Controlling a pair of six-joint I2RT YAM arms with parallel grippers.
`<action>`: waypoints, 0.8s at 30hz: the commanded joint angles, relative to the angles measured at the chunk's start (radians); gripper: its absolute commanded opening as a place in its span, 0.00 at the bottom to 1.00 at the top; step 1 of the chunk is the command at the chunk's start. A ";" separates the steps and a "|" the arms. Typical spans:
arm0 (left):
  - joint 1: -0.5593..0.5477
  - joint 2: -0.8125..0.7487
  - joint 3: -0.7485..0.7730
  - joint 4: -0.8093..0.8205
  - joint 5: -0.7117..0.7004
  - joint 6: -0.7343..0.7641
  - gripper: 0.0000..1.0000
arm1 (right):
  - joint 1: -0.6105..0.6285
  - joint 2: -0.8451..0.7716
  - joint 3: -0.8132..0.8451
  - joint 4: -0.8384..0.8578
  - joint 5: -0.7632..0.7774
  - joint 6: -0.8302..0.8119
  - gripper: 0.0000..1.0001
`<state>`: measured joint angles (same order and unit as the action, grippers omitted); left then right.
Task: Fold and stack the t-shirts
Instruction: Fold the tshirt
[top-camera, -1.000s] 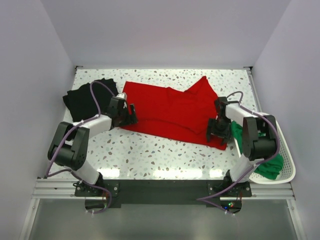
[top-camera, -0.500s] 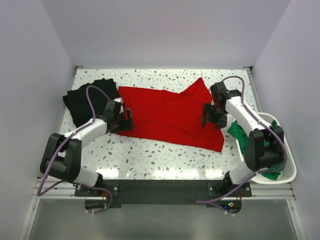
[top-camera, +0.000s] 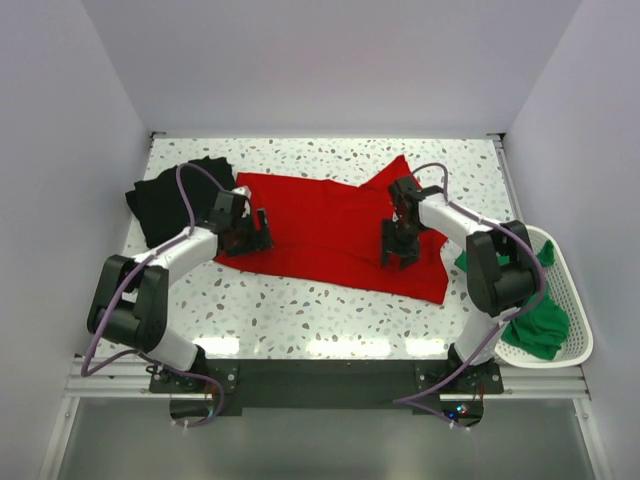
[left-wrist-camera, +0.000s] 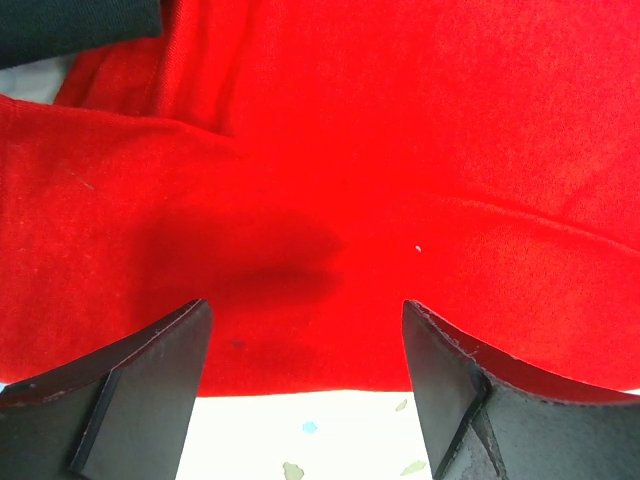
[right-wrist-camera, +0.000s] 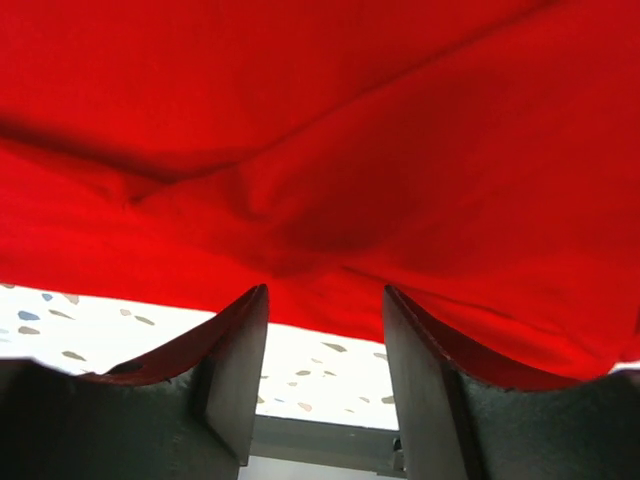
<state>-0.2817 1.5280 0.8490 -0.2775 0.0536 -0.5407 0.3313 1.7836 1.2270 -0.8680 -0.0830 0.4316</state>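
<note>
Pinching the red t-shirt (top-camera: 320, 220) hem evenly matters: left tool (top-camera: 262, 234) at 9 o'clock, right tool (top-camera: 394, 260) near 4, both agape.

— What colours do we have on the table (top-camera: 300, 310)?
— We see white terrazzo flecked with grey and brown, a plain bright red t-shirt (top-camera: 330, 230), a plain black t-shirt (top-camera: 165, 200), a green t-shirt (top-camera: 540, 330) and a white perforated basket (top-camera: 568, 290).
— And our end effectors?
— Both black, as we see them: the left end effector (left-wrist-camera: 303, 340) and the right end effector (right-wrist-camera: 325, 300).
</note>
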 joint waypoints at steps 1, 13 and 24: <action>0.007 0.006 0.033 0.031 0.019 -0.022 0.82 | 0.011 0.020 -0.012 0.055 -0.034 0.022 0.52; 0.007 0.050 0.032 0.043 0.009 -0.018 0.82 | 0.020 0.079 -0.012 0.063 -0.044 0.019 0.41; 0.007 0.058 0.013 0.049 0.005 -0.015 0.82 | 0.025 0.077 0.022 0.052 -0.043 0.021 0.15</action>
<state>-0.2817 1.5841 0.8490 -0.2691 0.0563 -0.5411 0.3500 1.8637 1.2190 -0.8162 -0.1238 0.4496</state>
